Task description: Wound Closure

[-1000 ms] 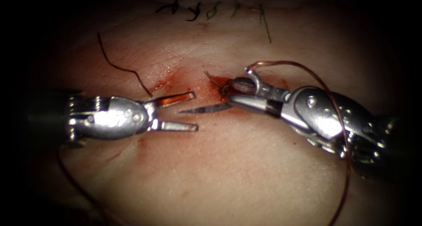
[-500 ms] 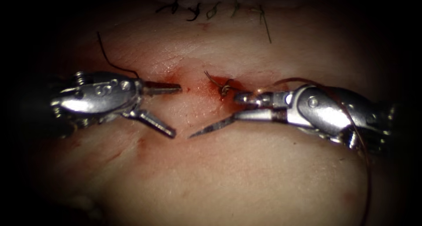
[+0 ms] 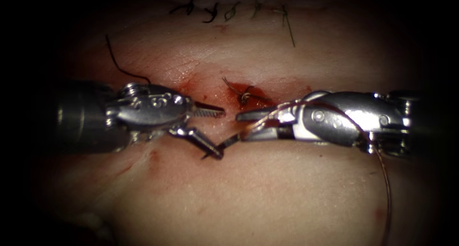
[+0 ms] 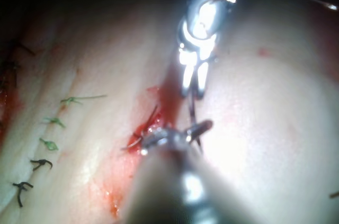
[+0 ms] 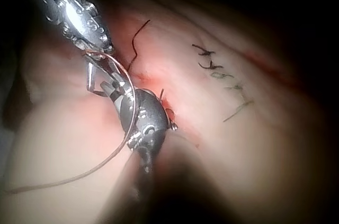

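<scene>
Now two hands, right hand (image 3: 246, 124) gripping one needle (image 3: 224, 143), left hand (image 3: 217, 131) agape

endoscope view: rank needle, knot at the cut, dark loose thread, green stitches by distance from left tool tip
From the left tool:
1. Needle, at its lower finger, held by the right tool.
2. Knot, up right.
3. Dark thread, upper left.
4. Green stitches, top.
</scene>
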Controlling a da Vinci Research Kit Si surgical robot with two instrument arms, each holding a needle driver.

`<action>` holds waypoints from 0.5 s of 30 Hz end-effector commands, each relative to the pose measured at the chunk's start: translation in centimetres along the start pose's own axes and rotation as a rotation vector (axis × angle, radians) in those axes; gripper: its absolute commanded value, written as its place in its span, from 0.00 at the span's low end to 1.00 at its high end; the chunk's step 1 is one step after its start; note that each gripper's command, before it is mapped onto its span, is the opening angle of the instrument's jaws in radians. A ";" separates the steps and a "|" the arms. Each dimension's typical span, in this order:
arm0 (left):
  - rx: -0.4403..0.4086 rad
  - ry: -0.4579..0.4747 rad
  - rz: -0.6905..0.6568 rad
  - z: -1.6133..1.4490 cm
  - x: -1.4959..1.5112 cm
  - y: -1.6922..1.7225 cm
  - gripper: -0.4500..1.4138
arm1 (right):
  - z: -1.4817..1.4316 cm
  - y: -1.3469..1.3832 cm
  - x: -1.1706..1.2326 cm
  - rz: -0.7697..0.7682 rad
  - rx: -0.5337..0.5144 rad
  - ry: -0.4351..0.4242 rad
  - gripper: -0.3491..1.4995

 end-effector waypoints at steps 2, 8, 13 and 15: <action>-0.008 -0.004 -0.003 0.10 -0.02 -0.03 0.67 | 0.15 0.01 -0.01 -0.010 0.005 0.003 0.00; -0.058 -0.050 0.030 0.19 -0.08 -0.01 0.60 | 0.22 -0.02 0.06 -0.041 0.030 0.016 0.00; -0.089 -0.095 0.057 0.22 -0.13 -0.03 0.38 | 0.22 -0.05 0.08 -0.058 0.043 0.017 0.00; -0.107 -0.098 0.070 0.22 -0.14 -0.04 0.01 | 0.23 -0.06 0.08 -0.061 0.048 0.022 0.00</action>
